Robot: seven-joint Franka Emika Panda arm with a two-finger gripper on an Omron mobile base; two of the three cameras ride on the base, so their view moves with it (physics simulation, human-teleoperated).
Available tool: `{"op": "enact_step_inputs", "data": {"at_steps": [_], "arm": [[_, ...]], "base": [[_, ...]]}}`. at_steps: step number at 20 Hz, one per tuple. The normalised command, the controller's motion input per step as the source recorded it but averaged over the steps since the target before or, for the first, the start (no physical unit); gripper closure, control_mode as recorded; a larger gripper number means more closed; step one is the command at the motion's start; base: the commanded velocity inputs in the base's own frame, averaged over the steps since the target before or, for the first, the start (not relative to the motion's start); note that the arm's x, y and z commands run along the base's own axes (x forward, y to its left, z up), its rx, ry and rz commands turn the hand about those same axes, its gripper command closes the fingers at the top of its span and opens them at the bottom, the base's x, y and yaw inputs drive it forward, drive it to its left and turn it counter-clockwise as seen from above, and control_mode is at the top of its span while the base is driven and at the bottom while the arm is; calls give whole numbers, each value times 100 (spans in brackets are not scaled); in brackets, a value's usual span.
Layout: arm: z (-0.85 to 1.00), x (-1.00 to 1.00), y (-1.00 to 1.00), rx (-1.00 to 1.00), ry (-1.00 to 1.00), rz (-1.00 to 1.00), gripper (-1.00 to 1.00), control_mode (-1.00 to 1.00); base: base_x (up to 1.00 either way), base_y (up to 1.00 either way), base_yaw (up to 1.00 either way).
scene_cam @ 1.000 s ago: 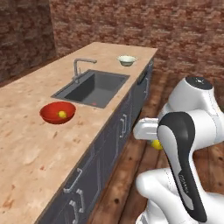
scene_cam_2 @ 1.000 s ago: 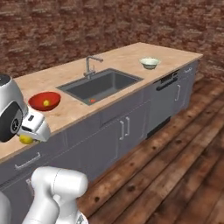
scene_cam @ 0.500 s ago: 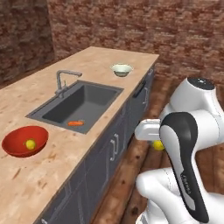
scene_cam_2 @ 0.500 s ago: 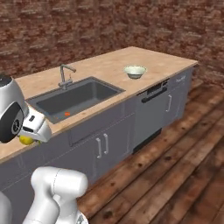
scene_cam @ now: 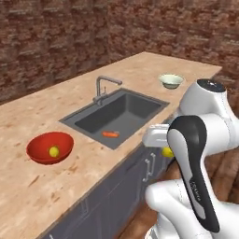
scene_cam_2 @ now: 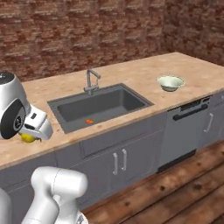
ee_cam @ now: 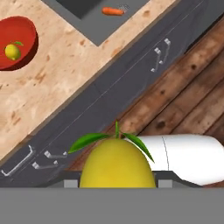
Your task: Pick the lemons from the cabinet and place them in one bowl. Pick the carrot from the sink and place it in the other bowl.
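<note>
Hand view puts 1 lemon (ee_cam: 117,164) right up against the lens, its lower part hidden by the grey gripper body at the bottom of the picture and the fingertips showing on either side of it, so the gripper (ee_cam: 117,183) reads as pinching that fruit between its jaws. Green leaves fan out from its stem. Past it, I can see the grey drawer fronts (ee_cam: 109,94) running diagonally, then the speckled counter (ee_cam: 57,74).

Left base view has the same held lemon (scene_cam: 167,152) peeking out beside the black forearm, mostly hidden by the arm, just off the near edge of the counter (scene_cam: 28,186). The gripper (scene_cam: 163,145) itself is largely covered there. Right base view shows that lemon (scene_cam_2: 27,138) as a small yellow sliver under the white hand, low at the left, and the gripper (scene_cam_2: 30,134) jaws are too buried to make out.

The second lemon (scene_cam: 54,151) lies inside the red bowl (scene_cam: 46,140) on the counter left of the sink (scene_cam: 135,105); the hand view agrees, with the lemon (ee_cam: 13,51) in the red bowl (ee_cam: 24,33), which is cut off by that picture's left edge.

The carrot (scene_cam: 110,134) lies on the sink floor near its front wall, seen also as an orange speck (scene_cam_2: 89,121) from the right and near the top of the hand view (ee_cam: 113,11). The faucet (scene_cam: 103,86) stands behind the basin. The pale bowl (scene_cam_2: 170,82) sits well right of the sink (scene_cam_2: 109,103), and its inside is hard to read.
</note>
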Motion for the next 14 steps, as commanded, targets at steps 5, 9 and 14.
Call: {"op": "enact_step_inputs", "data": {"at_steps": [5, 9, 14], "arm": [[0, 0, 0, 0, 0, 0, 100, 100], [0, 0, 0, 0, 0, 0, 100, 100], [0, 0, 0, 0, 0, 0, 100, 100]], "base": [[10, 2, 61], [16, -1, 50], [23, -5, 42]]}}
